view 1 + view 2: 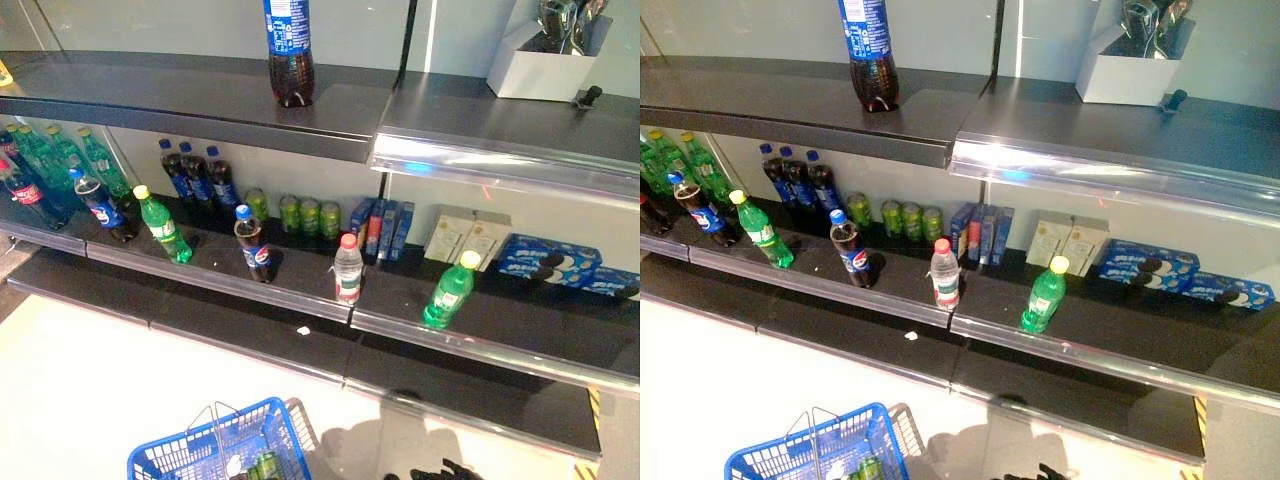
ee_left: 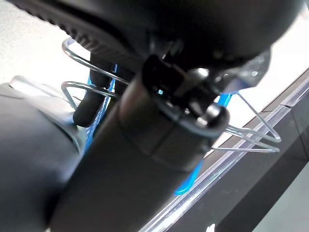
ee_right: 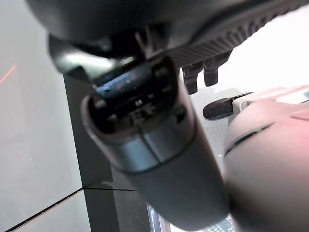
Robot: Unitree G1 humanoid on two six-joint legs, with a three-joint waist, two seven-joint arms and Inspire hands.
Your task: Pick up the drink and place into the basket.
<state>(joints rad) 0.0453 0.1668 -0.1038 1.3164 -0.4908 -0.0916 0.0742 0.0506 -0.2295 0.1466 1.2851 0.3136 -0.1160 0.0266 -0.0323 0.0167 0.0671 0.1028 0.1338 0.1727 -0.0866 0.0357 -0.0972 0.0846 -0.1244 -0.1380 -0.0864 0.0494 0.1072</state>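
The blue basket (image 1: 215, 450) hangs low at the left in front of the shelves, with green cans (image 1: 262, 466) in it. In the left wrist view my left hand (image 2: 193, 29) is shut on its thin wire handles (image 2: 256, 140). My right hand (image 1: 440, 470) shows low at the bottom edge, to the right of the basket, open and empty; it also shows in the right wrist view (image 3: 159, 145). On the middle shelf stand a cola bottle with a blue cap (image 1: 252, 243), a clear bottle with a red cap (image 1: 347, 270) and a green bottle with a yellow cap (image 1: 447, 290).
A large cola bottle (image 1: 289, 50) and a white box (image 1: 540, 60) stand on the top shelf (image 1: 200, 95). Further back on the middle shelf are green cans (image 1: 310, 215), more cola and green bottles (image 1: 60, 175), cartons (image 1: 465, 235) and blue biscuit packs (image 1: 545, 262).
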